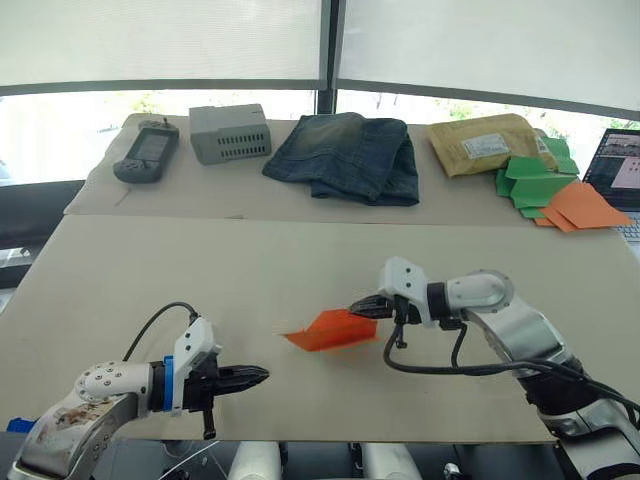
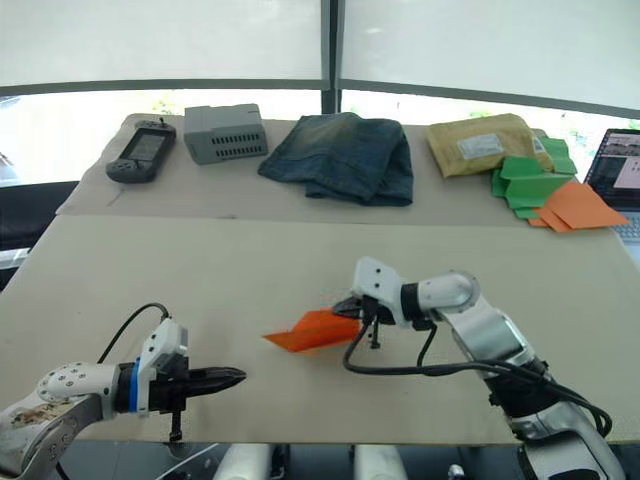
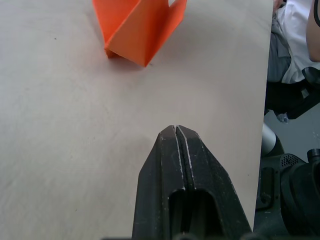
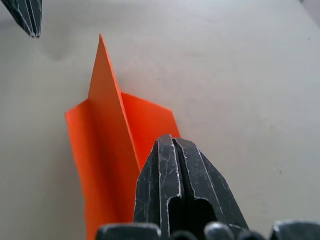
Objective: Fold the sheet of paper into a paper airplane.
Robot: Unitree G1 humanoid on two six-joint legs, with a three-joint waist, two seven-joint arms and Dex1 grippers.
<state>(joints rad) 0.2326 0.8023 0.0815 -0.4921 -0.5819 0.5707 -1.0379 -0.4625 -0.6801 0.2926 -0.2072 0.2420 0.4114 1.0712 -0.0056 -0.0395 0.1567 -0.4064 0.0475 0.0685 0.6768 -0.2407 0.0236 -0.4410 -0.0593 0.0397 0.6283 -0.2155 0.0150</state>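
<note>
The sheet of paper (image 1: 330,330) is bright orange and folded into a slim pointed wedge, a paper airplane, lying near the front middle of the table (image 1: 200,270). Its point faces my left gripper (image 1: 262,375), which is shut, holds nothing and hovers a short way off to the left near the front edge. My right gripper (image 1: 358,308) is shut, with its tips over the wide right end of the paper. In the right wrist view the centre ridge of the paper (image 4: 105,140) runs beside my fingers, not between them. I cannot tell whether the tips touch the paper.
On the far table lie a black handheld device (image 1: 147,152), a grey box (image 1: 230,132), folded jeans (image 1: 350,155), a padded envelope (image 1: 485,143), green paper shapes (image 1: 535,180) and paler orange pieces (image 1: 585,207). A laptop (image 1: 620,165) stands at the far right.
</note>
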